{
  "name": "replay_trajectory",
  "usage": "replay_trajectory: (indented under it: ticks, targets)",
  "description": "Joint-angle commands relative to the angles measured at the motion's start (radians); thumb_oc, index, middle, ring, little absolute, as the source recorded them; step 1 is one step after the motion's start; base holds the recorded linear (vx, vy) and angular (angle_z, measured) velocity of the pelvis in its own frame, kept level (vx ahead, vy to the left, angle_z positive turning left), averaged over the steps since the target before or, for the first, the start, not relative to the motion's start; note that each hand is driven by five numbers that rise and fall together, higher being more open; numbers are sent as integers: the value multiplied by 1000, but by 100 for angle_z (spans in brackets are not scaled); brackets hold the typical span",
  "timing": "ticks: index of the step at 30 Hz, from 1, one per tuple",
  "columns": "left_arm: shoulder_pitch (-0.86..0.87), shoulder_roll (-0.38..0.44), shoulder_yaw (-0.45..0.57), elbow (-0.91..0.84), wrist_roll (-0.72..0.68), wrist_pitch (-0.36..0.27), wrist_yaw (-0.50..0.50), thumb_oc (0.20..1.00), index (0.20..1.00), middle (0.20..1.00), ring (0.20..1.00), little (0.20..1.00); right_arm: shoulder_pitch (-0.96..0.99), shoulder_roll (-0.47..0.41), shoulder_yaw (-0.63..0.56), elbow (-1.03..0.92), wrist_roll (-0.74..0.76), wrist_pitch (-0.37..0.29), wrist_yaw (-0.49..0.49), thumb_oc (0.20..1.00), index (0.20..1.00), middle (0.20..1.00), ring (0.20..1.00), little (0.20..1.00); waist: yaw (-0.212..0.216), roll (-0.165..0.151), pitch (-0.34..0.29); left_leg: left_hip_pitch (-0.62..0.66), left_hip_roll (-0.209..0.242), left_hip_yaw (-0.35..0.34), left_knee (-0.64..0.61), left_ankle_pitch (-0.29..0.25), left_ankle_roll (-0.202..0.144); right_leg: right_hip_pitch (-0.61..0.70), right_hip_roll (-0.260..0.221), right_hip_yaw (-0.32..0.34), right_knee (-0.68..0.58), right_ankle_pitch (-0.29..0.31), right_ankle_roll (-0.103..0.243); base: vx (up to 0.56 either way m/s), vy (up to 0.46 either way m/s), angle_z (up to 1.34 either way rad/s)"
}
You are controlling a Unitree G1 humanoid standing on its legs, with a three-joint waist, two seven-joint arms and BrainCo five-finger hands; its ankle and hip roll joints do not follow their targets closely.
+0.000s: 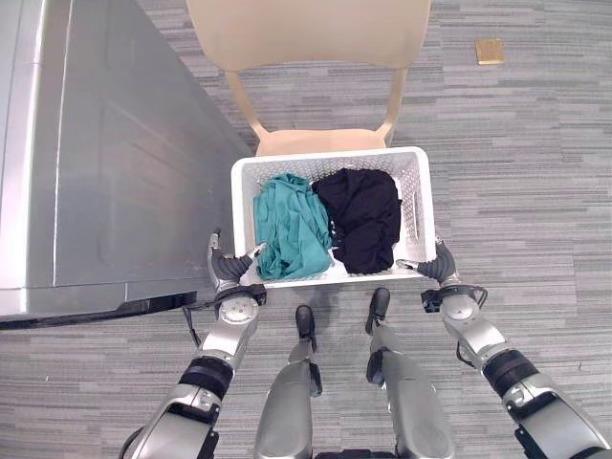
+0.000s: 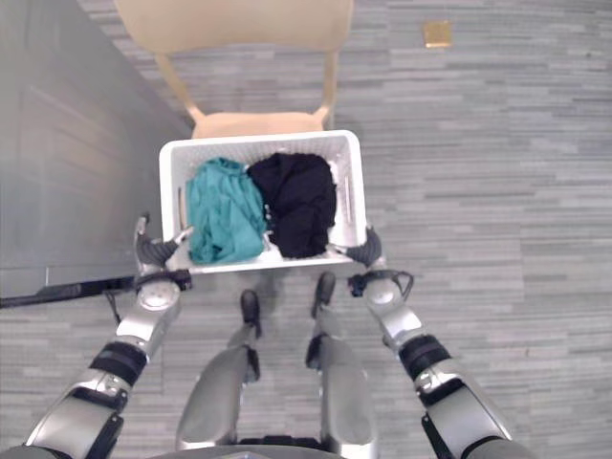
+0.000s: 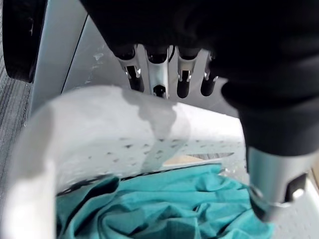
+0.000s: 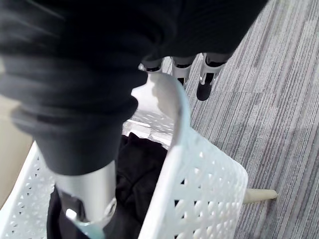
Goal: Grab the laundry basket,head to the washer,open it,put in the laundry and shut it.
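Left eye view puts the white laundry basket (image 1: 413, 191) on the seat of a tan chair (image 1: 316, 38), with its near edge sticking out toward the robot between the two hands. Inside it lie a teal garment (image 1: 290, 227), on the side nearer the left hand, and a black garment (image 1: 361, 216), on the side nearer the right hand; the two touch along the middle.

The left hand (image 1: 229, 266) is at the basket's near left corner. Its wrist view shows the fingers (image 3: 133, 74) hooked down over the outside of the white rim while the thumb (image 3: 271, 184) reaches inside the basket, just above the teal cloth, so the rim lies loosely between them.

The right hand (image 1: 435, 268) is at the near right corner. In its wrist view the fingers (image 4: 204, 79) curl over the outside of the perforated wall and the thumb (image 4: 87, 194) goes down inside, beside the black cloth, with the rim between thumb and fingers.

Beyond the left hand, on its outer side, a large grey metal appliance (image 1: 96, 143) stands on the floor, its flat side close to the basket and the chair. Grey striped carpet (image 1: 535, 172) covers the floor around both hands. Well beyond the right hand, past the chair, a small tan square (image 1: 490, 51) lies on the carpet.
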Motion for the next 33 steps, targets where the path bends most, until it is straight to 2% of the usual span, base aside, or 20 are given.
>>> replay_trajectory:
  ticks: [1, 8, 10, 11, 12, 14, 15, 20, 24, 28, 33]
  targets:
    - [-7, -2, -15, -70, 39, -68, -6, 1000, 1000, 1000, 1000, 1000, 23, 62, 16, -97, 18, -71, 55, 1000, 1000, 1000, 1000, 1000, 31, -3, -26, -34, -6, -20, 98, -91, -7, 14, -56, 15, 150, -220, 88, 36, 6, 2]
    - [152, 14, 37, -166, 51, -64, -105, 1000, 1000, 1000, 1000, 1000, 168, -14, -97, -185, 0, -72, 110, 1000, 1000, 1000, 1000, 1000, 35, -2, -64, 29, -7, -14, 83, -105, -4, 79, -54, 12, 135, -229, 90, 50, 5, -1]
    - [235, 29, 62, -213, 47, -60, -170, 1000, 1000, 1000, 1000, 1000, 240, -63, -163, -237, -25, -68, 137, 1000, 1000, 1000, 1000, 1000, 37, -2, -88, 62, -6, -13, 76, -112, -1, 115, -52, 9, 130, -236, 92, 39, 2, 1]
    - [271, 33, 73, -232, 42, -59, -203, 1000, 1000, 1000, 1000, 1000, 272, -84, -198, -265, -45, -67, 147, 1000, 1000, 1000, 1000, 1000, 36, -6, -92, 63, -11, -5, 74, -90, 6, 120, -56, -1, 125, -219, 86, 53, -10, 4]
    - [273, 33, 73, -233, 42, -59, -203, 1000, 1000, 1000, 1000, 1000, 275, -84, -198, -266, -45, -65, 147, 1000, 1000, 1000, 1000, 1000, 37, -2, -98, 76, -8, -14, 70, -112, -1, 130, -50, 8, 126, -239, 94, -24, -12, 6]
    - [321, 43, 81, -250, 33, -58, -240, 1000, 1000, 1000, 1000, 1000, 323, -102, -235, -292, -40, -70, 170, 1000, 1000, 1000, 1000, 1000, 35, -6, -111, 89, -12, -5, 63, -93, 6, 144, -56, -2, 118, -223, 90, 14, -7, 6]
    - [385, 49, 82, -266, 25, -53, -296, 1000, 1000, 1000, 1000, 1000, 379, -115, -281, -307, -33, -71, 199, 1000, 1000, 1000, 1000, 1000, 32, -6, -130, 118, -13, -7, 54, -96, 8, 171, -56, -4, 114, -230, 94, 33, -8, 2]
    - [476, 48, 84, -248, 20, -34, -370, 1000, 1000, 1000, 1000, 1000, 455, -106, -328, -272, -55, -65, 235, 1000, 1000, 1000, 1000, 1000, 27, 1, -166, 182, -15, -8, 28, -97, 12, 229, -52, -6, 103, -242, 98, 13, -4, -1]
    - [542, 29, 87, -114, 52, -1, -431, 1000, 1000, 1000, 1000, 1000, 500, -60, -332, -104, -50, -52, 271, 1000, 1000, 1000, 1000, 1000, 25, 4, -215, 249, -16, -9, 6, -100, 14, 295, -43, -5, 93, -258, 99, 14, -9, 0]
    - [546, 7, 88, 16, 84, 15, -438, 1000, 1000, 1000, 1000, 1000, 496, -25, -305, 54, -61, -35, 280, 1000, 1000, 1000, 1000, 1000, 30, 7, -255, 288, -18, -14, 3, -108, 15, 340, -38, -5, 88, -275, 96, 41, -32, 4]
    - [551, -11, 103, 84, 86, 18, -425, 1000, 1000, 1000, 1000, 1000, 501, -5, -289, 117, -66, -27, 280, 1000, 1000, 1000, 1000, 1000, 40, 10, -276, 305, -17, -27, 10, -114, 14, 370, -36, -7, 82, -288, 92, 37, -48, 10]
